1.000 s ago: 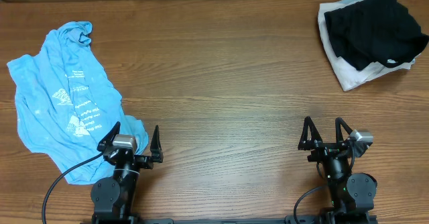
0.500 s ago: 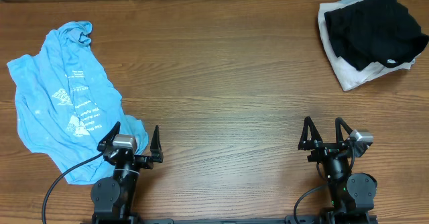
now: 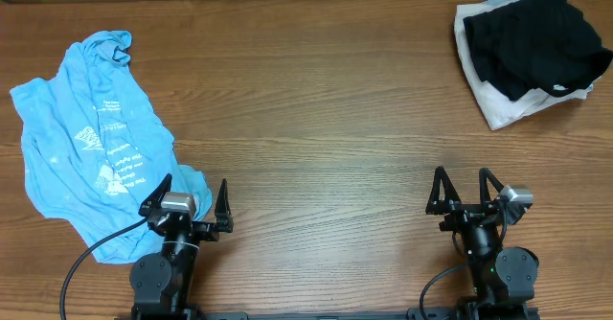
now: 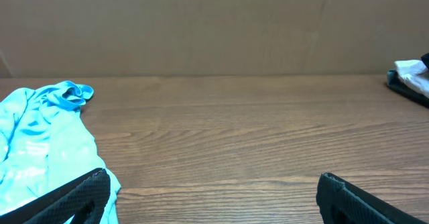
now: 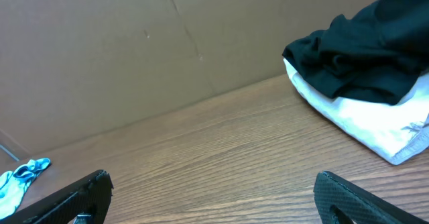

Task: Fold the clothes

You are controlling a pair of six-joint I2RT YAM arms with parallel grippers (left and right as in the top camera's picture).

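A light-blue T-shirt (image 3: 91, 148) with white print lies crumpled at the table's left; it also shows in the left wrist view (image 4: 40, 143). A black garment (image 3: 532, 47) lies bunched on a white one (image 3: 498, 104) at the far right corner, also seen in the right wrist view (image 5: 355, 56). My left gripper (image 3: 192, 197) is open and empty at the front left, its left finger beside the blue shirt's lower edge. My right gripper (image 3: 464, 191) is open and empty at the front right, well short of the black garment.
A brown cardboard wall (image 4: 214, 23) stands along the table's far edge. Bare wood table (image 3: 316, 119) lies between the two piles. A black cable (image 3: 86, 262) runs from the left gripper.
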